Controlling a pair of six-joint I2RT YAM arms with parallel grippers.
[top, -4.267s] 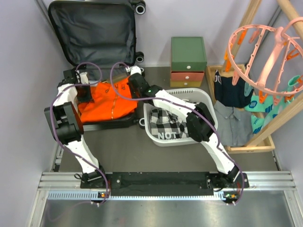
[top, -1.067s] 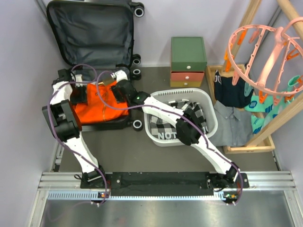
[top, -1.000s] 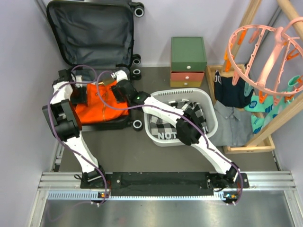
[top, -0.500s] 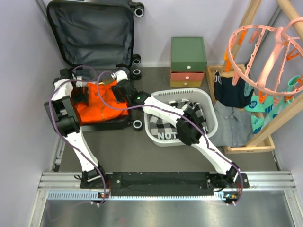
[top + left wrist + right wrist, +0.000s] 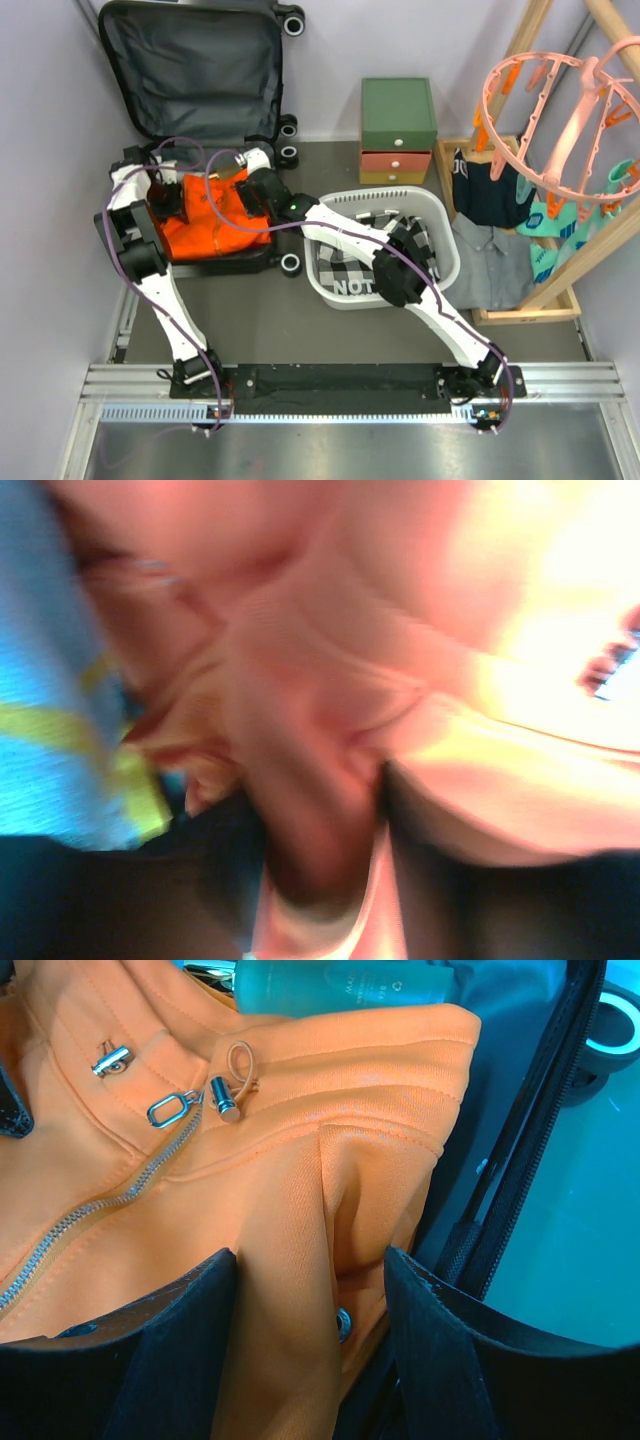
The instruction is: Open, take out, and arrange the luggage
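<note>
Matt orange knit cloth of the jacket (image 5: 330, 1090) bulges between the right gripper's (image 5: 310, 1260) matt black plastic fingers (image 5: 180, 1350); left of them runs its shiny metal zipper (image 5: 80, 1225), beyond them a smooth teal plastic bottle (image 5: 340, 985).

The overhead view is bright, even and sharp, with only soft shadows and a dull sheen on the brushed-metal sheet (image 5: 350, 455) at the near edge. The left wrist view is badly blurred — the orange zip-up fabric jacket (image 5: 330, 700) smears into pink and burns out to pale yellow at upper right, dark along the bottom. The right wrist view is crisp: stitching and the silver metal zipper (image 5: 70, 1220) read clearly, with a teal cast over the grey tabletop (image 5: 560, 1260).
</note>
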